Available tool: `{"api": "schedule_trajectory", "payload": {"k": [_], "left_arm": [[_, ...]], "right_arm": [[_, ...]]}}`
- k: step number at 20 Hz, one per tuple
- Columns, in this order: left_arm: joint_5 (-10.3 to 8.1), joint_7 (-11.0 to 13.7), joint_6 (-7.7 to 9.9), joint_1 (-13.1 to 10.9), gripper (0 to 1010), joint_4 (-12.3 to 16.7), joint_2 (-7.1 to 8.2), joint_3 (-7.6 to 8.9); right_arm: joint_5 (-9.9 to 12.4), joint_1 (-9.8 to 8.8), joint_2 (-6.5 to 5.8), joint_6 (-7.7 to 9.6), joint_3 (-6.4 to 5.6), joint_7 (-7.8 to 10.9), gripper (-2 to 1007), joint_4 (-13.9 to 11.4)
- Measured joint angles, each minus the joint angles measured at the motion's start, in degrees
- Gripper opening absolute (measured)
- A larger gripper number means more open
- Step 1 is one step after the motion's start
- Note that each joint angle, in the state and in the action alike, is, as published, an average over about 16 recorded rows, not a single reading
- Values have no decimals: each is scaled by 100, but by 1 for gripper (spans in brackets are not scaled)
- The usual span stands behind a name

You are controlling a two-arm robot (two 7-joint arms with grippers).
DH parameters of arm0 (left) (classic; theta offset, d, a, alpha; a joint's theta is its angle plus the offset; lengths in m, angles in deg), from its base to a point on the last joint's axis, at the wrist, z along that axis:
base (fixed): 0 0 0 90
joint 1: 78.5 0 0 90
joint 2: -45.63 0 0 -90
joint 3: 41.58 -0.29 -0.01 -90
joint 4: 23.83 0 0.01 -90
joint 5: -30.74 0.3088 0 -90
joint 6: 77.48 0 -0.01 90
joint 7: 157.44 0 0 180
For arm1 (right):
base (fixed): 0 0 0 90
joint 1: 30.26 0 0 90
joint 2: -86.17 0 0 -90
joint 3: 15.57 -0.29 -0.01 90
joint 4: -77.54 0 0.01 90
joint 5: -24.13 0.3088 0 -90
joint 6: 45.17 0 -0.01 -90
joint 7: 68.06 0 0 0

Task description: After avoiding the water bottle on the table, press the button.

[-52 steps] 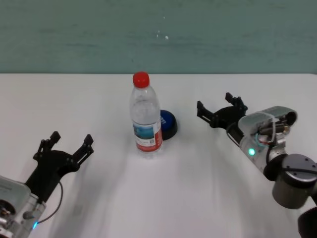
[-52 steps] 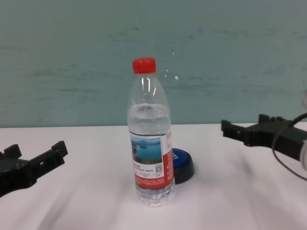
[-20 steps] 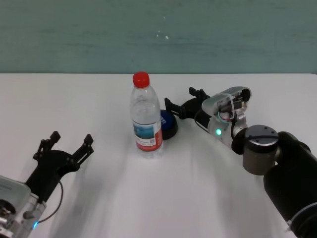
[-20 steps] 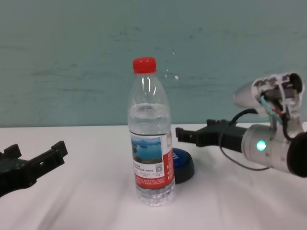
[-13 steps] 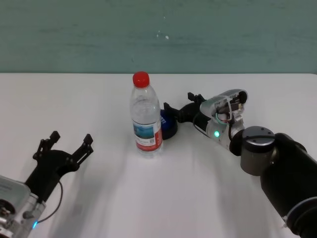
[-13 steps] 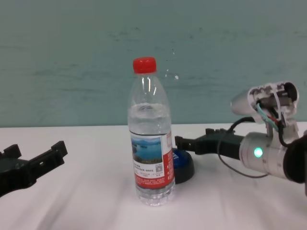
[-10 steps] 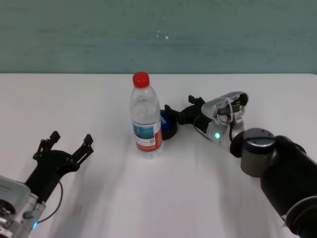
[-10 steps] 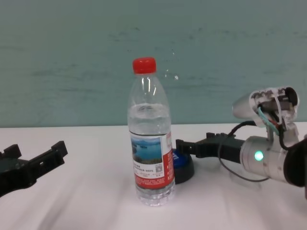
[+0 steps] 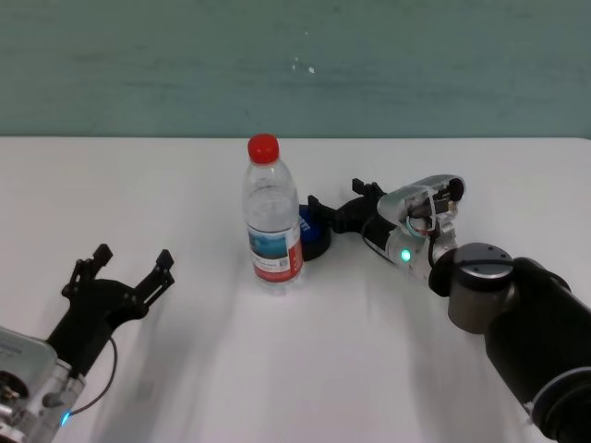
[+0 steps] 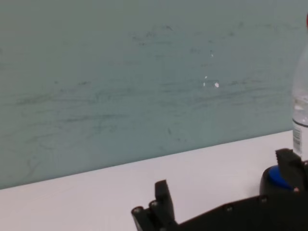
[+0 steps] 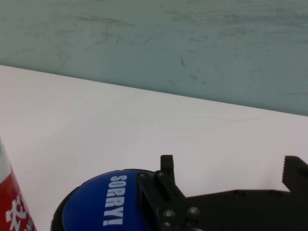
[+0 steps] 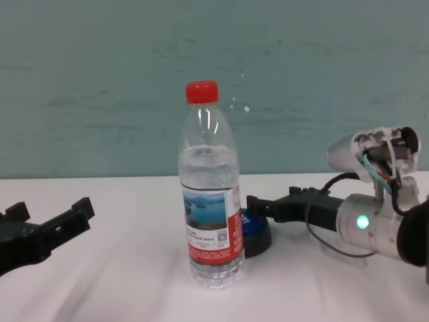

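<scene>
The water bottle stands upright mid-table, clear with a red cap and a red-and-white label; it also shows in the chest view. The blue button on its black base sits just behind and to the right of the bottle, partly hidden by it. My right gripper is open at the button's far right side. In the right wrist view one finger lies over the edge of the blue dome; I cannot tell if it touches. My left gripper is open and empty at the near left.
The white table runs back to a teal wall. My right forearm lies across the near right of the table. The bottle's label edge is close beside the button.
My right gripper has swung left from the table's right side to the button. It has barely moved in the last half second. Bottle and left arm are unmoved.
</scene>
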Motion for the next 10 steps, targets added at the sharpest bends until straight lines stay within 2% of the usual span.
{"api": "schedule_trajectory", "payload": {"k": [10], "left_arm": [[0,0,0,0,1010,0,0,0]], "right_arm": [[-9,-142,-73,-8,-15,-80,1004,-326]]}}
